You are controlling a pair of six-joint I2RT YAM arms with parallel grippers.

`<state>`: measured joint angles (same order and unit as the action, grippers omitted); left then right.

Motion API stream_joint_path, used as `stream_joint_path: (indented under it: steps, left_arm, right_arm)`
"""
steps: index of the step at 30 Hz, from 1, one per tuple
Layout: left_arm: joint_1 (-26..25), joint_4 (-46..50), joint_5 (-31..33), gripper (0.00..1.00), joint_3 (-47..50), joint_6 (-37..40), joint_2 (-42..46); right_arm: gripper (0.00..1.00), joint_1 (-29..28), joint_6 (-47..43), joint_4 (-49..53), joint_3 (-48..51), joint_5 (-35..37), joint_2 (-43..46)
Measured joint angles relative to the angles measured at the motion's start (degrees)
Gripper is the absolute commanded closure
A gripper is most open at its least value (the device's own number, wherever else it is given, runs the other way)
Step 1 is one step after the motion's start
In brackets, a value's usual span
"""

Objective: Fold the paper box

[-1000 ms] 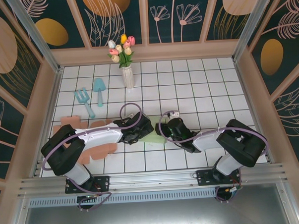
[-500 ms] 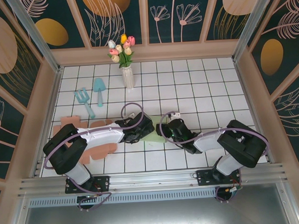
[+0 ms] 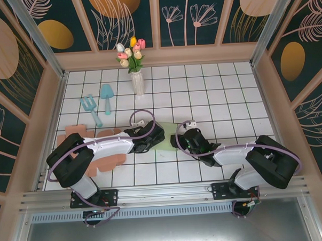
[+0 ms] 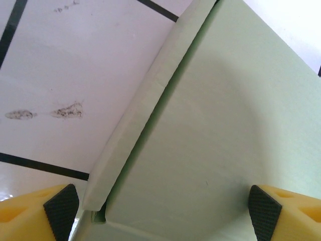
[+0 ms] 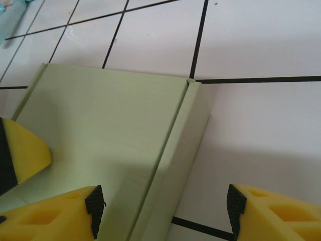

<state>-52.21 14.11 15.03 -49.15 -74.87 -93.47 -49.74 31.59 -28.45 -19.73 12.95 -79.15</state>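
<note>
A pale green paper box (image 3: 170, 137) lies on the tiled table between my two grippers. My left gripper (image 3: 157, 139) is at its left side, the right gripper (image 3: 179, 141) at its right. In the left wrist view the left gripper (image 4: 163, 213) is open wide over the box's flat panel (image 4: 215, 125), with a folded-up side flap (image 4: 140, 115) just inside its left finger. Seen from the right wrist, the right gripper (image 5: 163, 211) is open and straddles the box's right side wall (image 5: 185, 140). That wall is clear of the right finger. A yellow finger of the left gripper (image 5: 22, 150) rests on the panel.
A white vase of tulips (image 3: 137, 79) stands at the back. A teal trowel (image 3: 106, 97) and fork (image 3: 91, 110) lie to the back left. Salmon cardboard pieces (image 3: 106, 161) lie under the left arm. Wooden walls ring the table.
The right arm's elbow has swung out to the right while its gripper stayed at the box's right edge. More of the green box now shows between the grippers. The left arm has hardly moved.
</note>
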Motion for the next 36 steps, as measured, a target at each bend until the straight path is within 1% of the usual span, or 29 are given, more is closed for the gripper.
stream_joint_path:
  steps: [11, 17, 20, 28, 36]
  left_arm:
    - [0.02, 1.97, 4.00, 0.09, -0.74, 2.01, -0.24]
    - [0.04, 4.37, 5.25, 0.05, -1.33, 2.51, 0.15]
    - [0.35, 5.25, 5.14, 0.02, -1.33, 2.62, 0.57]
    - [2.56, 5.18, 3.65, 0.02, -1.42, 2.01, 0.59]
    - [2.71, 4.04, 2.99, 0.02, -2.99, 0.76, 0.72]
  right_arm:
    - [0.32, 0.85, -1.31, -1.79, -2.38, 0.44, -4.81]
    - [0.33, 1.33, -1.49, -3.93, -2.69, 0.22, -6.32]
    - [0.33, 1.40, -1.51, -4.39, -2.69, 0.20, -6.60]
    - [0.33, 1.42, -1.51, -4.76, -2.69, 0.02, -6.78]
    - [0.33, 1.44, -1.53, -5.20, -2.69, -0.02, -7.06]
